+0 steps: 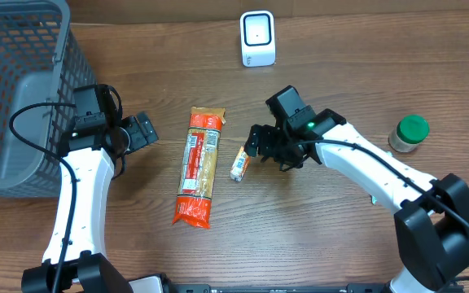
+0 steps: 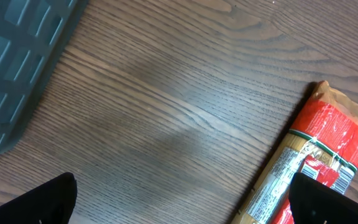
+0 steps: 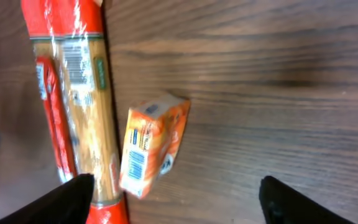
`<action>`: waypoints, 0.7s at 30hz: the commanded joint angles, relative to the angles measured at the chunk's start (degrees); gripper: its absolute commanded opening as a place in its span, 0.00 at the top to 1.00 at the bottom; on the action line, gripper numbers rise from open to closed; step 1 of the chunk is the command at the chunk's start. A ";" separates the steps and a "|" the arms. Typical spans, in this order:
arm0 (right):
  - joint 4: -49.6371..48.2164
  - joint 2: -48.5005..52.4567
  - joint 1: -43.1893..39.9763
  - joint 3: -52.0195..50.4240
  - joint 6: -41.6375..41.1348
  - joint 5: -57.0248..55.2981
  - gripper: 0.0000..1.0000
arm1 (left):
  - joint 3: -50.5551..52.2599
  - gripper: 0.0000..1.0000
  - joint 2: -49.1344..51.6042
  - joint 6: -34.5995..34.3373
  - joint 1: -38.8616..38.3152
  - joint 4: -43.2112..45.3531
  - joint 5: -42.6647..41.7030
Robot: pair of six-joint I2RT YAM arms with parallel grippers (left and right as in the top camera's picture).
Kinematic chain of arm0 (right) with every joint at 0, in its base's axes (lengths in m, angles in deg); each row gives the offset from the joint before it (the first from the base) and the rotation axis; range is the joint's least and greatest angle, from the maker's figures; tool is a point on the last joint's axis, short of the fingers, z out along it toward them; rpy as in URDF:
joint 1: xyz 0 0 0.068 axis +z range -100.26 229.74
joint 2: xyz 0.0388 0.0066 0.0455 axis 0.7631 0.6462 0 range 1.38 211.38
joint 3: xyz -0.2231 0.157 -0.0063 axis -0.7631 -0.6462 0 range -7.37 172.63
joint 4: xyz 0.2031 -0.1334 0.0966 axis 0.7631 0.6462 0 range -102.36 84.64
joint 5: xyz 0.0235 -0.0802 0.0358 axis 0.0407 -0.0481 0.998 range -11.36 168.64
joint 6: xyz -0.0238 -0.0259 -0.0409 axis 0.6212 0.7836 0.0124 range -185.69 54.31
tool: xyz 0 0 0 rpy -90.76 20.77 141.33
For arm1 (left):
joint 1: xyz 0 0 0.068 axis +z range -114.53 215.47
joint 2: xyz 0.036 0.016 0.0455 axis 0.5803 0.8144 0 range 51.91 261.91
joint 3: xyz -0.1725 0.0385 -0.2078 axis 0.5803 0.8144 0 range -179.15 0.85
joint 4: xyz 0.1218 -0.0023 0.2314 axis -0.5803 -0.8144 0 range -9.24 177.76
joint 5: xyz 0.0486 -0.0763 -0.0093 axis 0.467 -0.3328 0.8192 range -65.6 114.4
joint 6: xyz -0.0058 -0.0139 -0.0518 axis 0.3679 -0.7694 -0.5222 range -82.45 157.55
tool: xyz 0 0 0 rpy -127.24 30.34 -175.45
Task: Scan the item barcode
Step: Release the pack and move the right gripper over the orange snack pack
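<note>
A small orange box (image 1: 239,163) lies on the wooden table just right of a long red-and-clear spaghetti pack (image 1: 199,167). My right gripper (image 1: 260,146) hovers beside the box, open. In the right wrist view the box (image 3: 151,144) lies free on the wood between the fingers, nearer the left one, with a blue barcode panel facing up. The white scanner (image 1: 257,38) stands at the back of the table. My left gripper (image 1: 141,130) is open left of the spaghetti pack (image 2: 309,168), with only bare wood between its fingers (image 2: 182,186).
A grey mesh basket (image 1: 15,81) fills the left back corner, close to the left arm. A jar with a green lid (image 1: 409,133) stands at the right. The spaghetti pack (image 3: 73,93) lies a little left of the right gripper.
</note>
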 commanded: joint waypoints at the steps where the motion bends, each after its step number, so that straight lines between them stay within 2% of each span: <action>1: -1.36 -1.27 3.50 -0.50 -6.10 -9.16 0.17 | -0.33 0.00 -0.96 0.90 -0.09 0.02 0.50; 6: -5.14 -1.14 6.91 -1.29 -6.19 -11.67 0.18 | -0.33 0.00 -0.96 0.90 -0.09 0.02 0.52; 10: -6.19 -0.98 8.98 -1.29 -8.92 -15.08 0.25 | -0.33 0.00 -0.96 0.90 -0.09 0.02 0.50; 14: -6.93 -0.26 11.10 -1.29 -11.54 -18.14 0.27 | -0.33 0.00 -0.96 0.90 -0.09 0.02 0.50; 21: -10.43 2.84 14.27 -1.29 -11.52 -19.23 0.27 | -0.33 0.00 -0.96 0.90 -0.09 0.02 0.50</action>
